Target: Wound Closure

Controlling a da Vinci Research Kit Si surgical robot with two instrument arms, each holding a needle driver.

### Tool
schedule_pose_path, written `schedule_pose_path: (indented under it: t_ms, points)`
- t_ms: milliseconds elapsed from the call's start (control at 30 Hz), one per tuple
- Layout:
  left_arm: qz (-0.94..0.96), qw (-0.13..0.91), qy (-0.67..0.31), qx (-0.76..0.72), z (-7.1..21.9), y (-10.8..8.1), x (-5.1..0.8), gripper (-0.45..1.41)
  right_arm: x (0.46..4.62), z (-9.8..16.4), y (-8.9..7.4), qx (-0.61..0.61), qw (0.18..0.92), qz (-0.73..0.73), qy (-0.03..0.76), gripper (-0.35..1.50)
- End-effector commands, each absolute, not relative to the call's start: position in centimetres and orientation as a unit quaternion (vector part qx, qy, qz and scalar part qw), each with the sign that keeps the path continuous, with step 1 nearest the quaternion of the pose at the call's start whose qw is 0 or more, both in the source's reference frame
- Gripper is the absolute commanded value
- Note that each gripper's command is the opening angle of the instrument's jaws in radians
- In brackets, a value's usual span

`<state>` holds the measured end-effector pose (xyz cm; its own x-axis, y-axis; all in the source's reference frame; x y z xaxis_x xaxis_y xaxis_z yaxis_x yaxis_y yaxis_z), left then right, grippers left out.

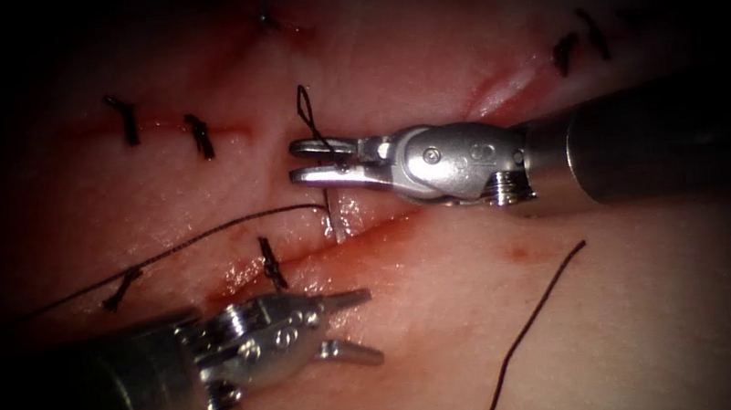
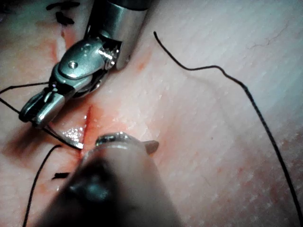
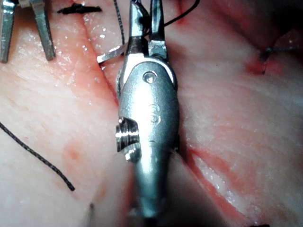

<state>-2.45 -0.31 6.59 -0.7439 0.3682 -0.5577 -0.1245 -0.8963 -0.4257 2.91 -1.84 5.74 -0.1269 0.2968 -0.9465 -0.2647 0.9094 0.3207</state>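
My right tool [image 1: 298, 163] lies just above the cut [image 1: 369, 232] in the tissue [image 1: 580, 318], shut on the curved needle [image 1: 331, 213] toward the tips of its jaws. The needle runs down from the jaws and its lower end meets the tissue at the cut's upper edge; I cannot tell how deep it sits. The needle [image 3: 110, 56] sticks out sideways from the right tool [image 3: 147, 14]. Thread [image 1: 204, 237] trails left from the needle, and a small loop [image 1: 307, 110] rises above the jaws. My left tool [image 1: 372, 325] hangs open below the cut, holding nothing.
Dark stitches [image 1: 200, 136] cross closed parts of the wound at the upper left, and one stitch [image 1: 271, 262] crosses the cut just left of the needle. More stitches [image 1: 564, 54] sit at the upper right. A loose thread end [image 1: 535, 323] lies lower right. Red fluid lines the cut.
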Motion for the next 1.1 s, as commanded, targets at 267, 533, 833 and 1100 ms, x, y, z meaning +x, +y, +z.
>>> schedule_pose_path:
  t_ms: [267, 533, 833, 1100]
  points:
    - [0.914, 0.127, -0.188, -0.337, 6.57, -0.45, -2.52, 0.51, 2.99, 5.74, -1.79, 0.021, 0.656, 0.211, 0.724, -0.35]
    - [0.914, 0.119, -0.189, -0.340, 6.41, -0.47, -2.51, 0.46, 2.86, 5.73, -1.74, 0.021, 0.669, 0.186, 0.719, -0.35]
    - [0.915, 0.115, -0.184, -0.340, 6.63, -0.46, -2.53, 0.44, 2.87, 5.74, -1.77, 0.021, 0.666, 0.188, 0.721, -0.35]
    - [0.916, 0.111, -0.183, -0.340, 6.69, -0.47, -2.49, 0.44, 2.92, 5.75, -1.76, 0.033, 0.662, 0.208, 0.719, -0.35]
